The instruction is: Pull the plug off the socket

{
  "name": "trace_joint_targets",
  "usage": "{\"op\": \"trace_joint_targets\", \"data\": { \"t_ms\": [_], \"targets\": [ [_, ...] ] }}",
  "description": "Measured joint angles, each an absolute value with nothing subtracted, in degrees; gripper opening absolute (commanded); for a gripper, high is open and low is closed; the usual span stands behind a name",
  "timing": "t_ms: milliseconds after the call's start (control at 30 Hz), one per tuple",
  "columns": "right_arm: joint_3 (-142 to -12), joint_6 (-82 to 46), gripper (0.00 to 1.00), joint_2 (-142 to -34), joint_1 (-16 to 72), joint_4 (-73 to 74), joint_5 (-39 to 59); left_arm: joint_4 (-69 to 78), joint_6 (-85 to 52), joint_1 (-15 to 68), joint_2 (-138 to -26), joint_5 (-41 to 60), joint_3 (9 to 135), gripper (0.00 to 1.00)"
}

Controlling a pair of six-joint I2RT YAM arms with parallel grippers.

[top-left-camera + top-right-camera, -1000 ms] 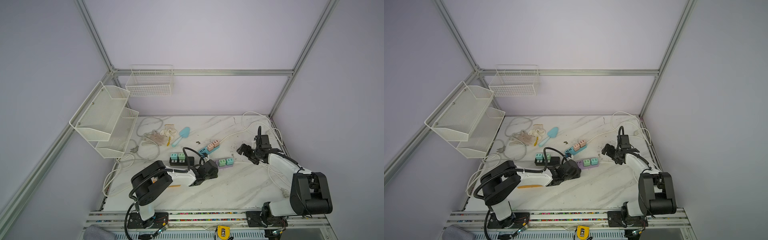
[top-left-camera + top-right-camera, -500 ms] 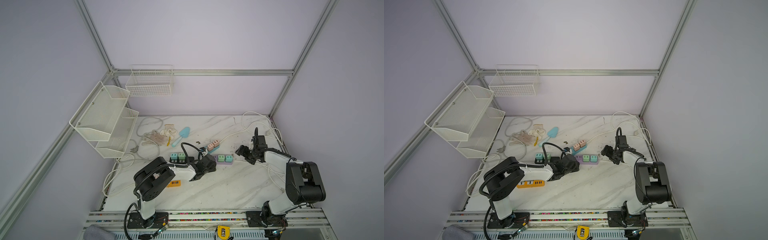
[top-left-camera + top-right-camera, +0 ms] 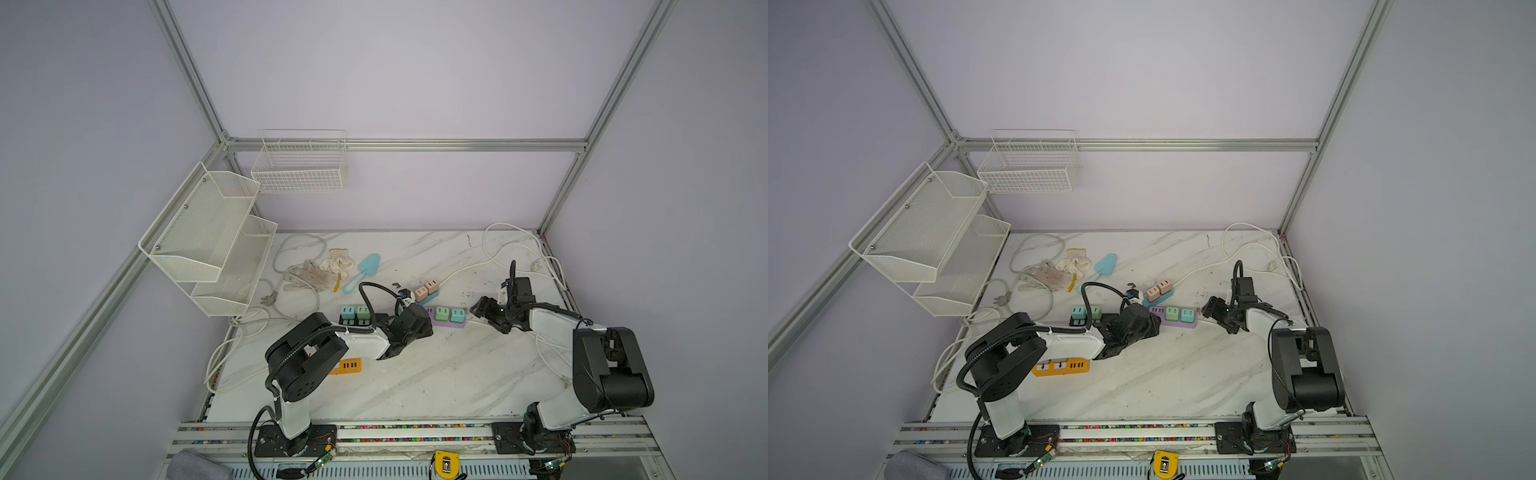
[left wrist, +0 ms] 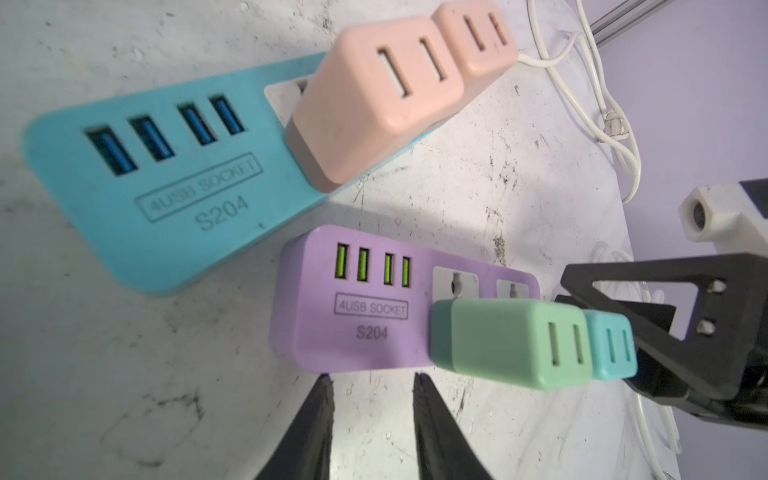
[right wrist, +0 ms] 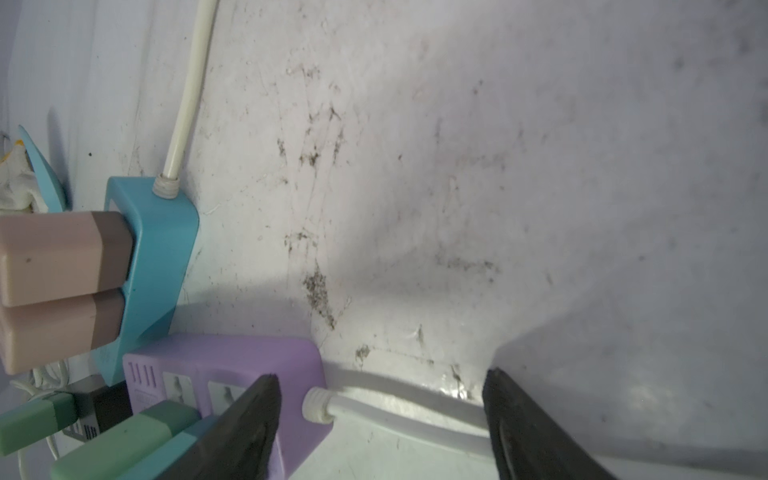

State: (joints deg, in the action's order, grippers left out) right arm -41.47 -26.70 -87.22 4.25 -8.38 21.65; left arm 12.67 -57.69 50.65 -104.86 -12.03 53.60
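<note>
Right end effector lowered, just beside purple socket.

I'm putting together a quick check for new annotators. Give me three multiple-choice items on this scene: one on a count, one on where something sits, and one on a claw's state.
1. How many green USB ports does the purple strip have?
A four
B two
C six

2. Where do the two pink plugs sit?
A in the purple strip
B in the blue strip
C lying loose, in no strip

3. What state is the right claw in?
A shut on a plug
B shut and empty
C open, astride the purple strip's cord end

Answers:
1 A: the left wrist view shows four green slots in a row.
2 B: both pink blocks stand side by side in the blue strip.
3 C: the right wrist view shows the fingers wide apart, one on each side of where the cord leaves the strip.
</note>
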Motion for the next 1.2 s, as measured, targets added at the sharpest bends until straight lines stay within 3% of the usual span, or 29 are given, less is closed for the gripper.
{"op": "trace_joint_targets", "data": {
  "t_ms": [400,600,733,900,1200],
  "targets": [
    [-38.0,-30.9,0.81,-79.1,9.8,-12.9,21.6,13.6,-58.1,46.4,-100.1,-10.6,51.4,0.36],
    [-44.8,-29.2,0.82,-76.5,10.7,-18.5,18.5,12.3,-60.5,46.3,-98.6,-8.4,51.4,0.40],
    [-50.9,-27.2,0.83,-76.5,16.5,-20.3,15.4,11.4,-63.0,46.2,-97.2,-7.2,51.4,0.41],
    [-58.7,-24.8,0.82,-78.8,25.5,-23.9,11.2,10.2,-65.7,45.0,-94.5,-5.5,49.4,0.44],
    [-69.2,-19.5,0.81,-90.0,32.8,-32.5,2.5,7.9,-66.4,44.4,-89.7,-5.0,46.6,0.44]
  ]
}}
